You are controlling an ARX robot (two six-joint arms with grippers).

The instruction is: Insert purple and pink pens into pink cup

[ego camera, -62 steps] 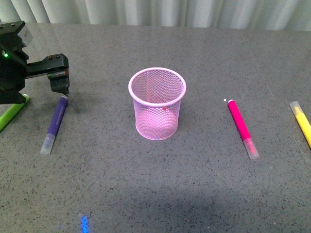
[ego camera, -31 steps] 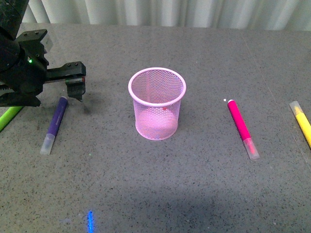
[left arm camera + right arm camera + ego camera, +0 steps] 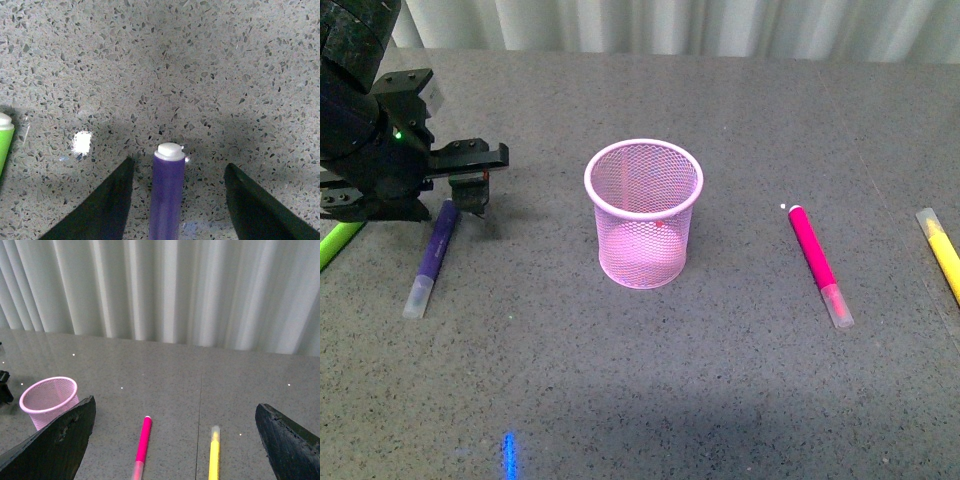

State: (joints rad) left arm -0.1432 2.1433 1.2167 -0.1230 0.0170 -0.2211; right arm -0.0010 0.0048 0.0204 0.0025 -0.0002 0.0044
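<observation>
The left gripper [image 3: 178, 164] is spread astride the far end of the purple pen [image 3: 433, 255], which lies on the surface [image 3: 650, 380] left of the pink cup [image 3: 643, 250]. The pink pen [image 3: 815, 255] lies to the cup's right. With a grip this near its end, the pen may well swing or slip when lifted.

Left end effector [image 3: 470, 193] over purple pen [image 3: 433, 257] end, pink cup [image 3: 643, 215] centre, pink pen [image 3: 819, 265] right
</observation>
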